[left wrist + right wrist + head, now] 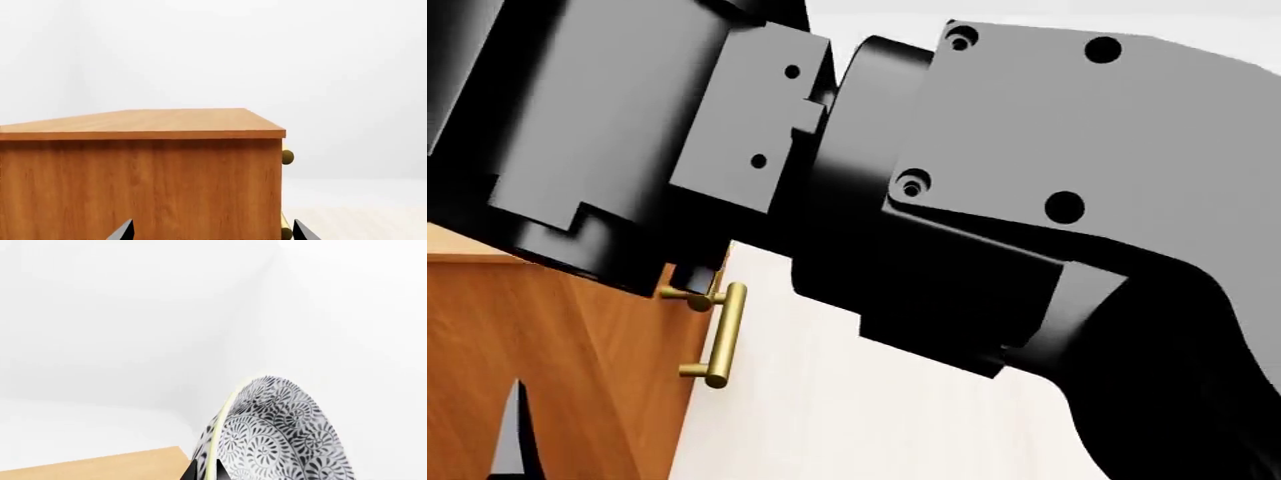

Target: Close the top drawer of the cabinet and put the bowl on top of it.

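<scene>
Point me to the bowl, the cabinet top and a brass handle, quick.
bowl point(280, 435): right wrist view, on its patterned outer wall.
cabinet top point(160, 120): left wrist view, on the lighter wood surface.
brass handle point(723, 335): head view, on the bar's middle.

The cabinet is a boxy orange-brown wooden piece with a lighter wood-grain top that overhangs its side slightly. In the left wrist view its flat side panel faces the camera, and rounded brass handle ends stick out past the front corner. In the head view a brass bar handle stands on the front near the top; the drawer front behind it is mostly hidden, so whether the top drawer is shut cannot be told. The bowl is white with a dense dark leafy pattern and a pale rim, tipped steeply on edge above a corner of the light wooden top.
</scene>
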Motion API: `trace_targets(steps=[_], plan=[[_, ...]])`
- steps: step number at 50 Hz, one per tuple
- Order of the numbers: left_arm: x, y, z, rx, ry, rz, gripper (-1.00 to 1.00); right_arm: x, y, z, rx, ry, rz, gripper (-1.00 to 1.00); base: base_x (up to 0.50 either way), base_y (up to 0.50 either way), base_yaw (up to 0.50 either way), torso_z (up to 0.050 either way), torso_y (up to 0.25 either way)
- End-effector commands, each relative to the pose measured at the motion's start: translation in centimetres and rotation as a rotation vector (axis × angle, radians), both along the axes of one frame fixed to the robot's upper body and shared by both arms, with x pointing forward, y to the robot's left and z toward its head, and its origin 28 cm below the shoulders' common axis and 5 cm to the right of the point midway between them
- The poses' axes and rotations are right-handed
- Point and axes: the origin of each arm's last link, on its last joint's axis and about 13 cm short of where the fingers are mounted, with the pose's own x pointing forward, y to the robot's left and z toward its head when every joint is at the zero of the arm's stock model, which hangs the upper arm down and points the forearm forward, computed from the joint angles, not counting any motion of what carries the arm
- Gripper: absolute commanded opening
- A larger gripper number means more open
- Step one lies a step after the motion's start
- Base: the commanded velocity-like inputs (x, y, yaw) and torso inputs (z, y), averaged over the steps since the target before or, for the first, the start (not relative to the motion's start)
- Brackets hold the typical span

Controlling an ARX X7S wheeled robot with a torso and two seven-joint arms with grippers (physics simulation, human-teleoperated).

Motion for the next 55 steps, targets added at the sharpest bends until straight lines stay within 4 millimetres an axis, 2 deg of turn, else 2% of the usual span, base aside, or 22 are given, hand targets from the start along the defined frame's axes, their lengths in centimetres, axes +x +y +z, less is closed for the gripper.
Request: trace_targets(steps=[1,14,38,55], plan=[[-0.2,0.2,-0.1,-0.016,-0.002,-0.002,1.00,0.2,0.3,-2.0,-0.012,0.016,0.020,-1.00,0.00,0.00,0.00,0.000,0.000],[-0.2,0.3,-0.4,-0.024,0.003,-0.002,1.00,0.4,0.5,-4.5,-0.027,0.058,0.042,-1.00,0.00,0.00,0.00,0.000,0.000],[-0.2,0.5,-0.7,-0.029,0.007,0.000,1.00,0.6,0.6,-7.3,-0.060,0.104,0.058,-1.00,0.00,0.00,0.00,0.000,0.001],[-0.2,0.6,-0.9,-0.036,0.010,-0.003,1.00,0.3,0.7,-8.4,-0.080,0.129,0.088,-1.00,0.00,0.00,0.00,0.000,0.000]])
